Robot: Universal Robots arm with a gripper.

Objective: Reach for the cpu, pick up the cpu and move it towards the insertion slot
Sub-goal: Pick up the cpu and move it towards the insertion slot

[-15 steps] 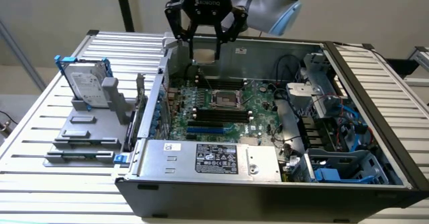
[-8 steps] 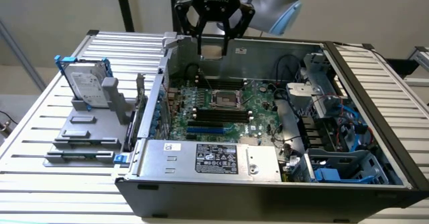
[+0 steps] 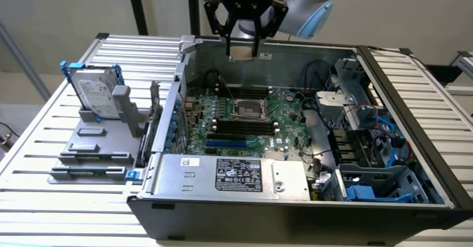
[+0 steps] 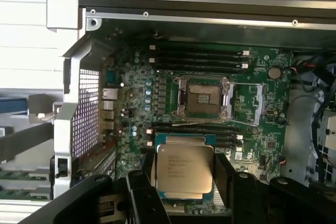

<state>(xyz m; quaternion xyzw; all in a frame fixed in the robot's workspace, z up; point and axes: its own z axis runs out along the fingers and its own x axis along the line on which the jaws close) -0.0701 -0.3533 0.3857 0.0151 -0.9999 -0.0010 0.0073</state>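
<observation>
The cpu (image 3: 242, 51) is a small pale silver square chip, and my gripper (image 3: 242, 53) is shut on it, high above the motherboard in the open computer case (image 3: 296, 214). In the wrist view the cpu (image 4: 185, 169) sits between the dark fingers (image 4: 223, 174), printed face towards the camera. The insertion slot (image 3: 250, 109), a shiny silver frame with a dark centre, lies on the green motherboard well below the gripper. The wrist view shows the insertion slot (image 4: 202, 98) uncovered, a short way beyond the held chip.
Black memory slots (image 3: 240, 128) and a blue slot (image 3: 227, 143) flank the socket. A grey power supply (image 3: 229, 175) fills the case front. Cables and drive bays (image 3: 369, 130) crowd the exterior view's right. An upright hard drive (image 3: 96, 94) stands on a grey fixture (image 3: 92, 153) at the left.
</observation>
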